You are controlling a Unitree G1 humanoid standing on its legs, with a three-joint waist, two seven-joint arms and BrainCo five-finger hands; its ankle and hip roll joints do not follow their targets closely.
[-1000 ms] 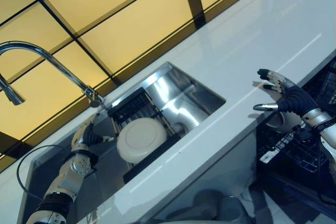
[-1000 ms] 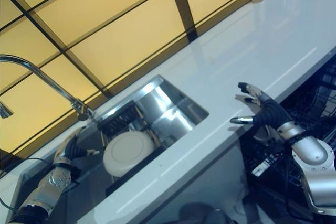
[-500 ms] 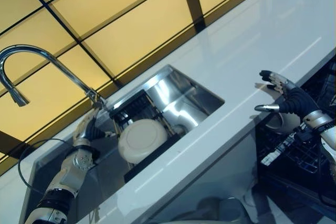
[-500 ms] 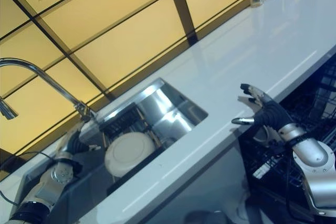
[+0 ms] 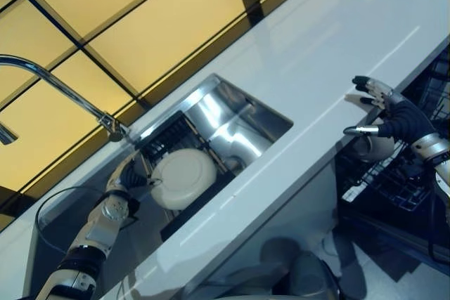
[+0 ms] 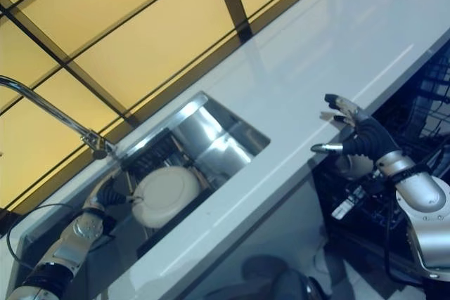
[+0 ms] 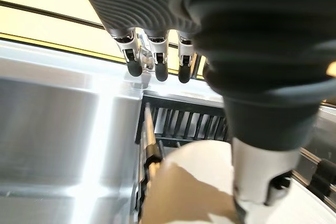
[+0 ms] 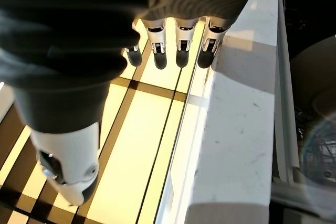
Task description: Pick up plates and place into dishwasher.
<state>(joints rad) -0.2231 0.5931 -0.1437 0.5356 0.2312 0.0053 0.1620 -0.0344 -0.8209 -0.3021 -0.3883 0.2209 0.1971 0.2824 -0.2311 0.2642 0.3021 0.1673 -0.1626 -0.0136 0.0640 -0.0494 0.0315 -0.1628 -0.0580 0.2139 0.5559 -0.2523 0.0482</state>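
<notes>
Down inside the stainless steel sink point(image 5: 242, 114), a round cream plate point(image 5: 184, 178) leans in a black slatted dish rack point(image 5: 172, 142), just beside the left hand point(image 5: 131, 175), whose fingers point(image 7: 157, 69) point nearly level at the plate's edge, thumb apart, holding nothing. Over the white counter's point(image 5: 316, 68) front edge, the right hand point(image 5: 397, 119) hovers with fingers spread wide, above the black wire dishwasher rack point(image 5: 404, 180), where a pale bowl point(image 5: 373, 148) sits.
</notes>
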